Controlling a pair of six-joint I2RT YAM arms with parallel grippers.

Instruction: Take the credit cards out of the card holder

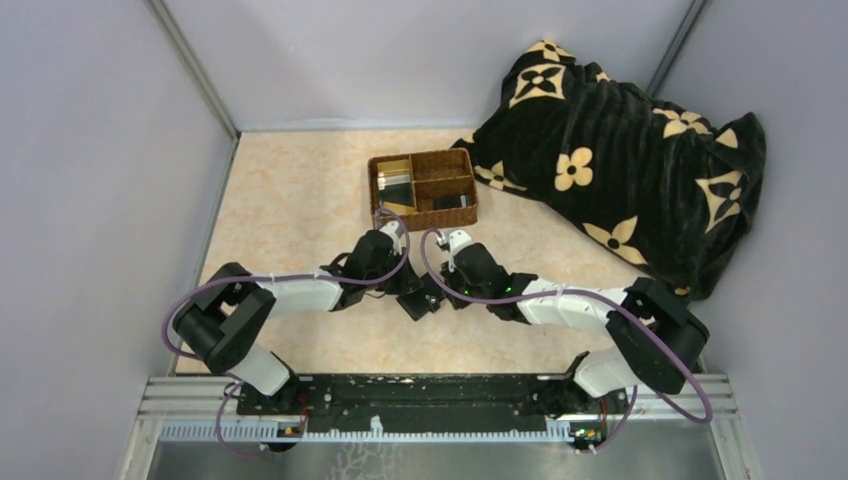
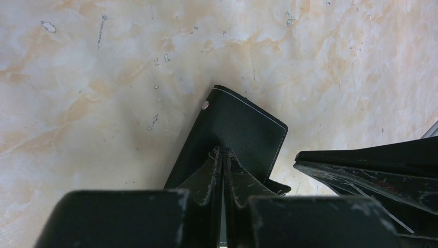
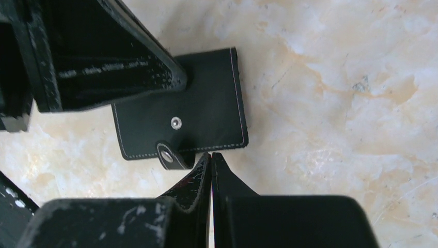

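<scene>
The black card holder [image 3: 206, 113] lies closed and flat on the marble table top, its snap strap [image 3: 168, 156] undone. It also shows in the left wrist view [image 2: 243, 126] and, mostly covered by the fingers, in the top view [image 1: 421, 306]. My left gripper [image 2: 223, 151] is shut, its tips resting on the holder's cover. My right gripper [image 3: 212, 154] is shut and empty, its tips at the holder's edge beside the strap. What look like credit cards lie in the wicker tray: a gold one [image 1: 393, 167], a grey one [image 1: 397, 188] and a dark one [image 1: 452, 201].
The brown wicker divided tray [image 1: 470, 185] stands behind the grippers. A black blanket with cream flowers [image 1: 620, 150] is heaped at the back right. Grey walls close in the left, back and right sides.
</scene>
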